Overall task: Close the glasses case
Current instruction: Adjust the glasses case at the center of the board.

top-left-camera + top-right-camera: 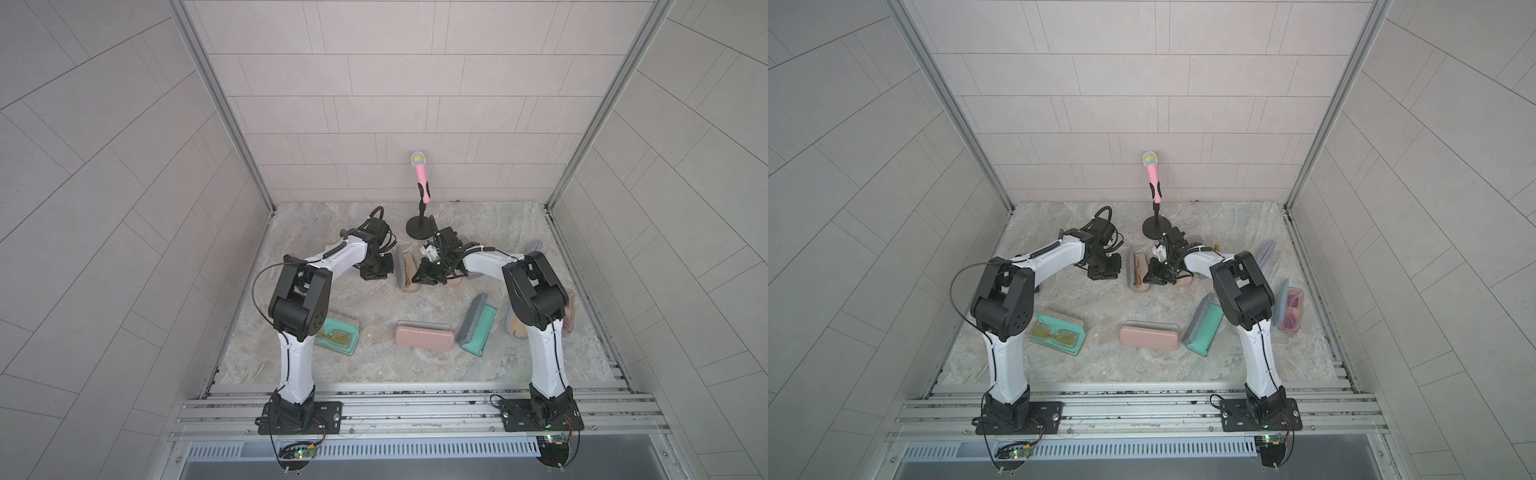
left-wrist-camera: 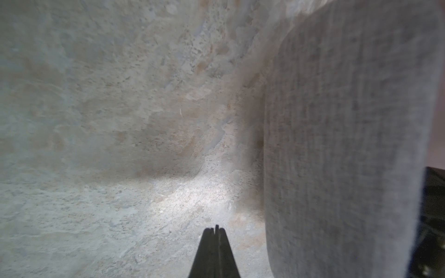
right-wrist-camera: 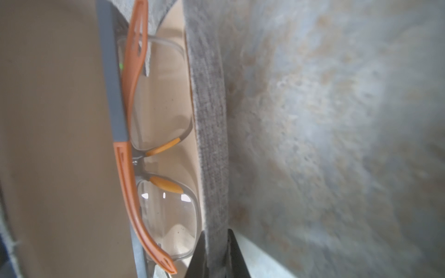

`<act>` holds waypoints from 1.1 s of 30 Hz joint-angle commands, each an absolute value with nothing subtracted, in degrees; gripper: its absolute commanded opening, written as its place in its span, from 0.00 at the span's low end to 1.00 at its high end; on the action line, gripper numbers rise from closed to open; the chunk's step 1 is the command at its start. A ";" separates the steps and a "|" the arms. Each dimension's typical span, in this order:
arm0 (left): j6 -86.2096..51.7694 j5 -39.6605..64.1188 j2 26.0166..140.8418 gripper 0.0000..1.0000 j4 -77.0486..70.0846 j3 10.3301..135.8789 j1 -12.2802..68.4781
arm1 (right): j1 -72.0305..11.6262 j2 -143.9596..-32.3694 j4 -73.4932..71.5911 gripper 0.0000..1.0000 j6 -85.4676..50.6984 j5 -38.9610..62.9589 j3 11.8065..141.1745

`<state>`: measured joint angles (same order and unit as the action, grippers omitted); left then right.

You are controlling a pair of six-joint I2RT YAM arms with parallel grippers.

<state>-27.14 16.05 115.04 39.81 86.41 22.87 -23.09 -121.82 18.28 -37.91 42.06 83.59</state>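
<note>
Since the case (image 1: 409, 266), far-centre on the tabletop (image 1: 316, 232), looks light and stiff, hold its base by the rim: right claw (image 3: 216, 233) pinches it there; left claw (image 2: 215, 227) sits closed, empty, alongside.

Notes from the remote desk. In both top views I can't see the jaws of the right gripper (image 1: 419, 279), because wrist and cabling sit over them. The left arm (image 1: 297, 299) covers one end of the teal case (image 1: 337, 324). The right arm (image 1: 534, 291) hides most of a beige object (image 1: 516, 327) that I can't identify. In the left wrist view the grey lid (image 2: 349, 144) is blurred and runs off frame. In the right wrist view the glasses (image 3: 163, 115) are soft and clipped at the edge.
</note>
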 commanded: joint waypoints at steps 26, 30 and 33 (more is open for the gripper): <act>-26.34 16.65 110.03 0.00 39.11 83.03 21.34 | -22.41 -125.80 -2.86 0.08 -54.31 57.95 87.84; -26.40 17.32 110.04 0.00 38.96 82.73 21.28 | -22.54 -124.76 -6.02 0.08 -55.74 58.67 85.15; -26.27 16.92 109.97 0.00 38.74 82.27 21.27 | -22.50 -123.82 -8.53 0.09 -55.03 58.85 83.66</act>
